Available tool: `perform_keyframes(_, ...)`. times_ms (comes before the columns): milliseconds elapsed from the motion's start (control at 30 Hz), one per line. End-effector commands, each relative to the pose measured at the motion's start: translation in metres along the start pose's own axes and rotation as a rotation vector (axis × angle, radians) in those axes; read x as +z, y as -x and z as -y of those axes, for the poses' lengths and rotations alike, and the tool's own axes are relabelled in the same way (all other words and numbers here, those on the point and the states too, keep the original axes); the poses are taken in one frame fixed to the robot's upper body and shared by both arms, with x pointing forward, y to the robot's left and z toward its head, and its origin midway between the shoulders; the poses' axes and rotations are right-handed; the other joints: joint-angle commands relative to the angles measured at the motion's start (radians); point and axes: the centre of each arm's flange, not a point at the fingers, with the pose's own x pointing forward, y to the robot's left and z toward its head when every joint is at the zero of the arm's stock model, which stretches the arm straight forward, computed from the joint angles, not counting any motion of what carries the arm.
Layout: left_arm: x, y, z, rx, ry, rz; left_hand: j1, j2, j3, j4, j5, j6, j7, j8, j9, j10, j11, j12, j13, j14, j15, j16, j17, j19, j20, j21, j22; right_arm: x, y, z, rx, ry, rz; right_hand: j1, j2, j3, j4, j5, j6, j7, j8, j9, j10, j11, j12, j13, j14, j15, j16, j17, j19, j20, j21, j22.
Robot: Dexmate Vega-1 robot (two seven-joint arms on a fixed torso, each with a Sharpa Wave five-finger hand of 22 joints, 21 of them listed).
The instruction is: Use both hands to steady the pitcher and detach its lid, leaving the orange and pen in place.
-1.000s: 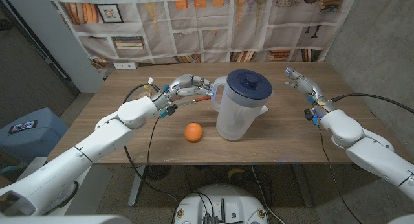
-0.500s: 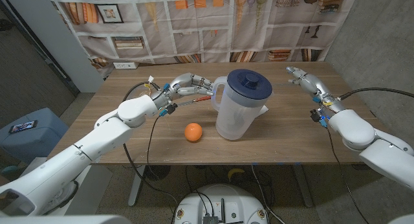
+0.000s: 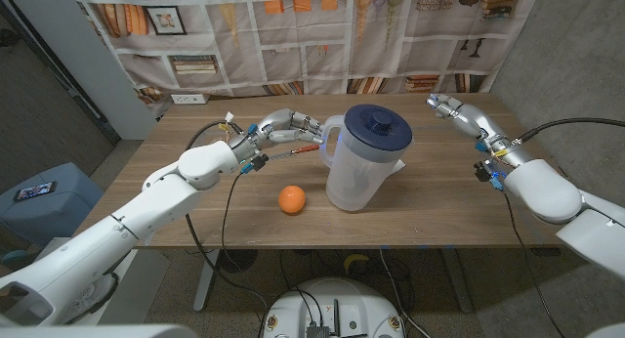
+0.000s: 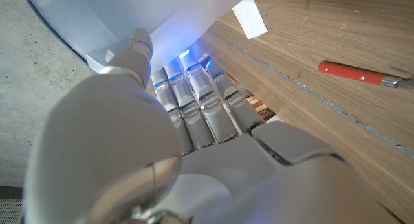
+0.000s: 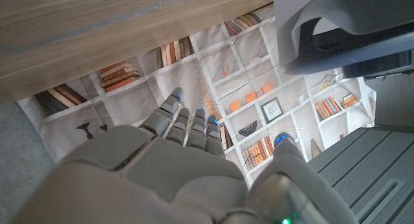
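1. Worktop (image 3: 439, 206) — wooden, carries everything.
2. Pitcher (image 3: 359, 167) near its middle, upright, blue lid (image 3: 377, 129) on.
3. Left hand (image 3: 284, 126) at the pitcher's handle side, fingers reaching to it; grip unclear.
4. Right hand (image 3: 452, 111) well apart from the pitcher, fingers spread, empty.
5. Orange (image 3: 291, 199) just beside the pitcher's base.
6. Pen (image 4: 358, 74) — red, lying under the left hand's fingers.

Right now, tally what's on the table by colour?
Orange: 1, the orange
Red: 1, the pen
Clear with dark blue lid: 1, the pitcher
White: 1, the card
Total: 4
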Motion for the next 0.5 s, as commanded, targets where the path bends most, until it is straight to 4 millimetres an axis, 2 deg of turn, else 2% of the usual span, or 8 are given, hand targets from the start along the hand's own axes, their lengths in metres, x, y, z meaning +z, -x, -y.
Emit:
perform_keyframes(33,0.003,-0.001,0.002,-0.007,-0.010,-0.008,0.097,0.105,0.000,0.003,0.005,0.040,0.006,0.001,0.006,0.034,-0.026,0.000,0.002,0.001,-0.065,0.000,0.002,0.006,-0.141,-0.003,0.001,0.036,0.007,0.013,0.075,0.100,0.016,0.019,-0.012,0.004,-0.018,-0.006,-0.016,0.010,0.002,0.003,0.016,0.002,0.006,0.005,0.002,0.018,0.002,-0.002,0.003,0.022,0.001,0.003)
perform_keyframes(167,0.004,-0.001,0.002,-0.008,-0.015,-0.008,0.098,0.106,-0.001,0.003,0.005,0.041,0.006,0.001,0.006,0.034,-0.026,-0.001,0.002,0.001,-0.065,0.000,0.002,0.006,-0.141,-0.003,0.001,0.046,0.009,0.017,0.098,0.126,0.017,0.030,-0.012,0.008,-0.030,-0.010,-0.033,0.011,-0.002,0.005,0.016,0.014,0.006,0.007,0.000,0.029,0.002,-0.004,0.002,0.033,0.001,0.003)
perform_keyframes(500,0.006,-0.003,0.003,-0.013,-0.020,-0.008,0.098,0.108,-0.005,0.004,0.006,0.043,0.006,0.001,0.007,0.034,-0.026,-0.001,0.002,0.004,-0.065,0.001,0.003,0.007,-0.140,-0.003,0.001,0.071,0.012,0.028,0.164,0.194,0.028,0.068,-0.017,0.022,-0.066,-0.016,-0.059,0.016,0.000,0.007,0.010,0.025,0.004,0.011,-0.011,0.046,-0.001,-0.008,-0.007,0.051,-0.001,0.003)
